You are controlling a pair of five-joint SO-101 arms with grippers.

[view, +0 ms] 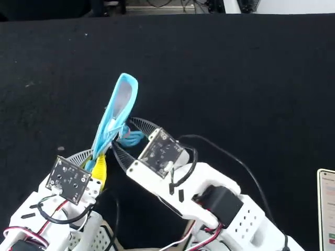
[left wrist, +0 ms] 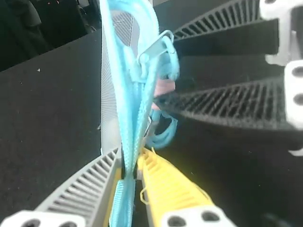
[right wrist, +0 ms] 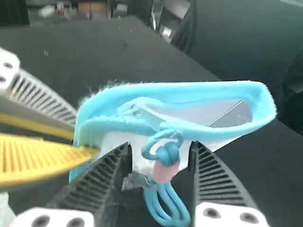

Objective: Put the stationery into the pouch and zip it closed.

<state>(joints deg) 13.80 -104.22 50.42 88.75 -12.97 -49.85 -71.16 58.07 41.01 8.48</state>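
A light blue pouch (view: 118, 112) with clear sides stands on edge, tilted up off the black table. My left gripper (view: 98, 166), one finger yellow and one grey, is shut on the pouch's near end (left wrist: 124, 170). The zip slider (left wrist: 154, 47) sits partway along the top edge, and from it hangs a blue pull cord (right wrist: 163, 198) with a pink bead. My right gripper (right wrist: 160, 146) is open, its dark ribbed fingers (right wrist: 106, 177) straddling that cord without pressing it. I cannot tell what lies inside the pouch.
Black cloth covers the table (view: 235, 78), with wide free room behind and to both sides of the pouch. A phone or tablet lies at the right edge. The two arms' bases crowd the near edge.
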